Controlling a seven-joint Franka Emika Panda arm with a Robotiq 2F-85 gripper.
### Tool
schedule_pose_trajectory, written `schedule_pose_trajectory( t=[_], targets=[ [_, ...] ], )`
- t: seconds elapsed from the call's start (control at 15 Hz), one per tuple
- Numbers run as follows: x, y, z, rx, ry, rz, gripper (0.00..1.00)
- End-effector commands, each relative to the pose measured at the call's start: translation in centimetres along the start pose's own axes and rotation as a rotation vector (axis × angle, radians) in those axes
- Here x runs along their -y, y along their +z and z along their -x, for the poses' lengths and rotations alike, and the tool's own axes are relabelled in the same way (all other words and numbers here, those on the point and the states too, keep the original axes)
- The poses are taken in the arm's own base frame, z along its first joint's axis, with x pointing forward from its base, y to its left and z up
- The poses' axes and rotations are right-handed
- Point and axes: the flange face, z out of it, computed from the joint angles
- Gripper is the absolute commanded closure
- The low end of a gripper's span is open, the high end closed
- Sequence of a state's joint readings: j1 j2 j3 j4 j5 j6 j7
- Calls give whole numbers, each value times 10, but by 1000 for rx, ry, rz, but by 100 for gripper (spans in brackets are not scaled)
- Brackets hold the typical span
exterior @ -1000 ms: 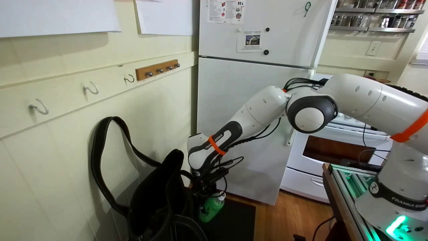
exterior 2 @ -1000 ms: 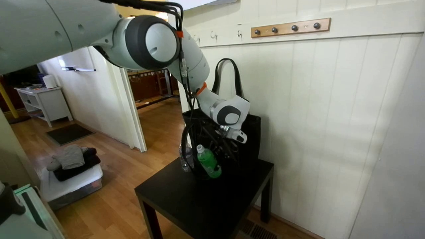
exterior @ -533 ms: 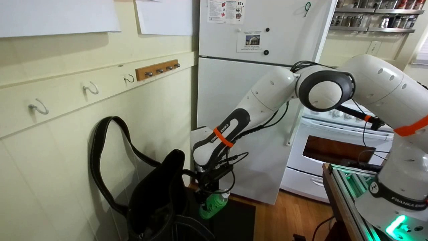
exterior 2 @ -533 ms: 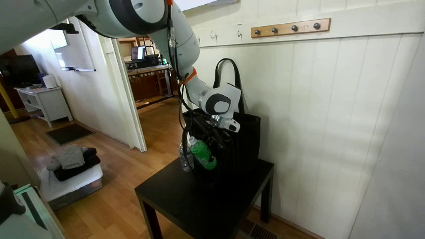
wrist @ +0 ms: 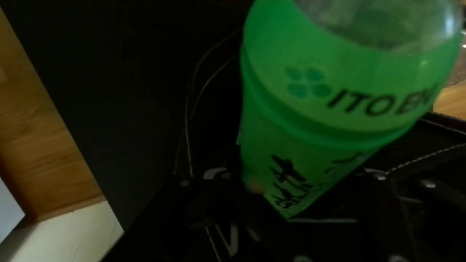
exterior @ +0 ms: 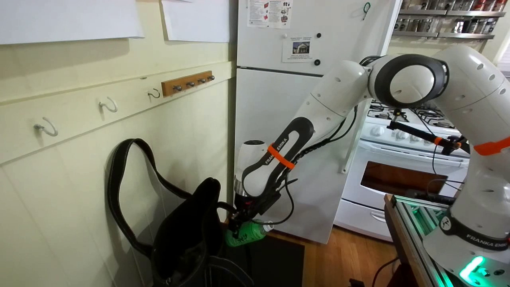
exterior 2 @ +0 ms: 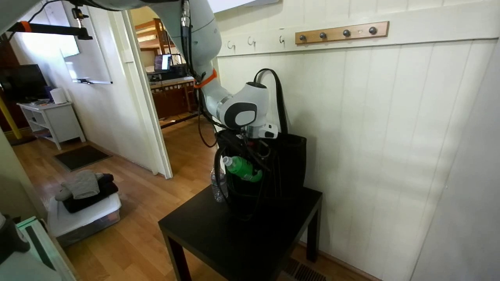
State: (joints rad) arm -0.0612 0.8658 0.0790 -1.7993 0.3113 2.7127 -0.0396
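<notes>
A green-labelled bottle [exterior: 248, 233] with a white cap is between the fingers of my gripper [exterior: 237, 228]. The bottle is tilted close to level, its cap pointing away from the bag; it also shows in an exterior view [exterior 2: 243, 168]. In the wrist view the bottle [wrist: 335, 105] is large, its lower part between the dark fingers. A black tote bag [exterior: 177, 231] with tall straps stands open beside the gripper, against the wall. In an exterior view the bag [exterior 2: 291, 168] stands behind the bottle on a black table [exterior 2: 230, 238]. The far fingertip is hard to see.
A clear plastic bottle [exterior 2: 218, 187] stands on the table by the bag. Wall hooks [exterior: 108, 105] and a wooden peg rack [exterior: 188, 83] are above the bag. A white refrigerator [exterior: 287, 119] and stove [exterior: 414, 159] stand behind the arm. A plastic box [exterior 2: 86, 222] sits on the floor.
The bottle has risen a little and tipped from steep to nearly level. The wrist has turned more upright, and the elbow has risen and drawn back toward the base. The bag stays put.
</notes>
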Motion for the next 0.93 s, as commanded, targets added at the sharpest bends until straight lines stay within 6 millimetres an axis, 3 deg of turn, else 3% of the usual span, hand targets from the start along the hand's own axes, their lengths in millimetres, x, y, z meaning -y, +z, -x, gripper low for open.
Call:
schedule_pose_trajectory(
  t=[0.0,0.4,0.73,0.8,0.87],
  targets=[
    [7,-26,21,-105,-75,-13,64],
    [12,-59,35,-349,-109,-5,64],
    [22,-73,37,-547,-137,12,64],
    [20,-68,30,-502,-134,10,39],
    [22,-70,31,-525,-137,10,39]
  ],
)
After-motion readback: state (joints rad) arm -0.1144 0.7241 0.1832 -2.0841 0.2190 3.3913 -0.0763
